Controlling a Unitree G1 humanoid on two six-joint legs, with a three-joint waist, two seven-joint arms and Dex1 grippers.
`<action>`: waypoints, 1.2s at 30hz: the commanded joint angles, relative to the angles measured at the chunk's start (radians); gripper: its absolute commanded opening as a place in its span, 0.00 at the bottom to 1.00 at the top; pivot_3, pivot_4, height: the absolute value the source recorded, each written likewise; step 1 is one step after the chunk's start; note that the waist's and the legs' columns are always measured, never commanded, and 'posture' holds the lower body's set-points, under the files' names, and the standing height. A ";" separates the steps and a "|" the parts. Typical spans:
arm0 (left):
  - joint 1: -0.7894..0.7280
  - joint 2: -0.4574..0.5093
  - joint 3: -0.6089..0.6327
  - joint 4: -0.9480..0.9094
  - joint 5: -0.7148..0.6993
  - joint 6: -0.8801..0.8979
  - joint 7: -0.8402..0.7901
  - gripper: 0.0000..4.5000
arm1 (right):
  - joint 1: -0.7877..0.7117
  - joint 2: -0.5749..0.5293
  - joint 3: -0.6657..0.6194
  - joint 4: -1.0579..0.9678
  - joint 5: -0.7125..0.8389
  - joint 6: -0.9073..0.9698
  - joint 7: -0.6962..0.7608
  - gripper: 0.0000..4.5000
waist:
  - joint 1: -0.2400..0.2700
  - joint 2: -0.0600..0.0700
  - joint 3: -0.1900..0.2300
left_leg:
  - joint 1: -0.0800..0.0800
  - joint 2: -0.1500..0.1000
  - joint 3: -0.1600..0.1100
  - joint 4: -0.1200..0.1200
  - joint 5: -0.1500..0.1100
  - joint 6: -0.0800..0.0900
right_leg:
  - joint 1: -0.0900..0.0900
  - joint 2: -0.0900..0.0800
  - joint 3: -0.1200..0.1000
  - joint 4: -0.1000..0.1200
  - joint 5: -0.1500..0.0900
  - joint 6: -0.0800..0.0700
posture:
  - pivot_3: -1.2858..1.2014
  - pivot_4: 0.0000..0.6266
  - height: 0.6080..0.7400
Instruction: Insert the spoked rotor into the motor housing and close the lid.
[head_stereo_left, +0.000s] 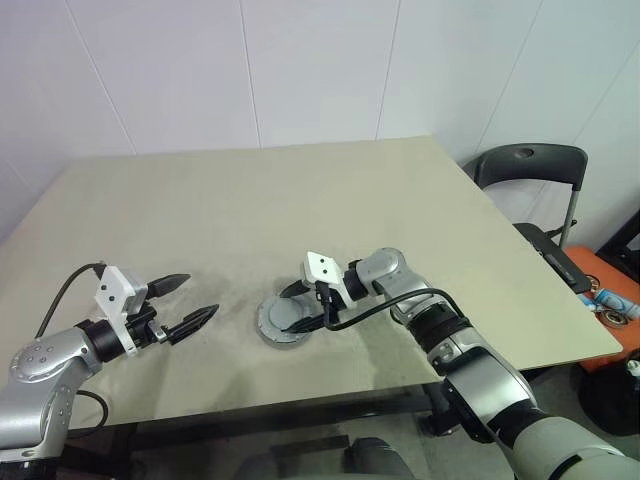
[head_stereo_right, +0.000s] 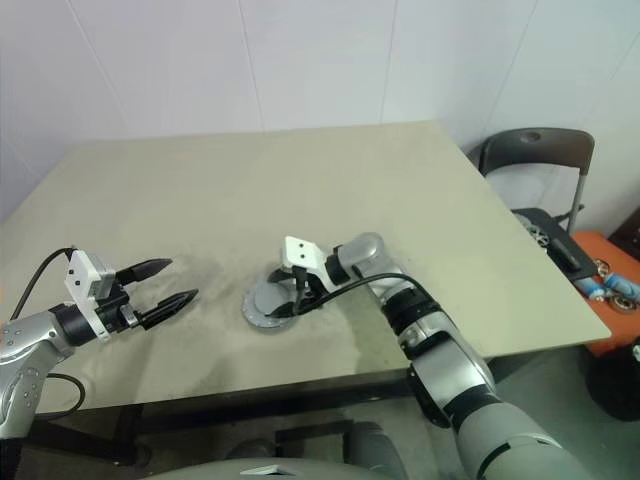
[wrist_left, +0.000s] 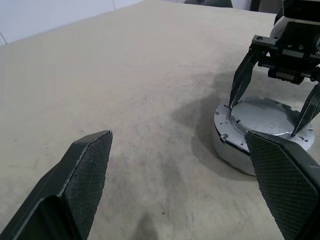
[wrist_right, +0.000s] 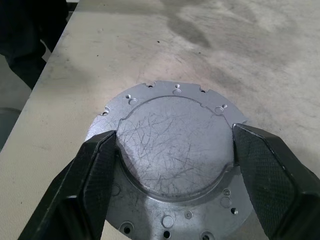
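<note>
Fingers of right gripper astride lid's raised centre, apparently seating it; left gripper spread, idle, well apart over desk.

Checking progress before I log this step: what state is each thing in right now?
Lid: lying flat on top of the housing, closed over it.
Motor housing: resting on the table, covered by the lid.
Right hand: fingers spread either side of the lid's raised centre.
Left hand: open, holding nothing, off to the side.
</note>
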 joint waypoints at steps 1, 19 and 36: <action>-0.009 0.006 0.015 -0.019 -0.014 -0.009 -0.001 1.00 | -0.004 -0.010 -0.004 -0.022 -0.008 -0.008 -0.004 0.73 | 0.000 0.000 0.000 | 0.000 0.000 0.000 0.000 0.000 0.000 | 0.000 0.000 0.000 0.000 0.000 0.000 | 0.52 0.00 1.00; -0.073 -0.023 -0.105 -0.017 0.035 -0.006 0.024 1.00 | -0.003 -0.005 0.009 0.014 -0.030 0.009 -0.005 0.73 | 0.001 0.000 0.000 | 0.004 0.000 0.000 0.000 0.000 0.000 | 0.004 0.000 0.000 0.000 0.000 0.000 | 0.52 0.00 1.00; -0.199 -0.073 -0.301 0.044 0.085 0.090 0.030 0.01 | -0.001 0.003 0.004 0.025 -0.035 -0.001 -0.019 0.73 | 0.000 -0.001 -0.001 | 0.005 -0.001 0.000 0.000 0.000 0.000 | 0.005 0.000 0.000 0.001 0.000 0.000 | 0.52 0.00 1.00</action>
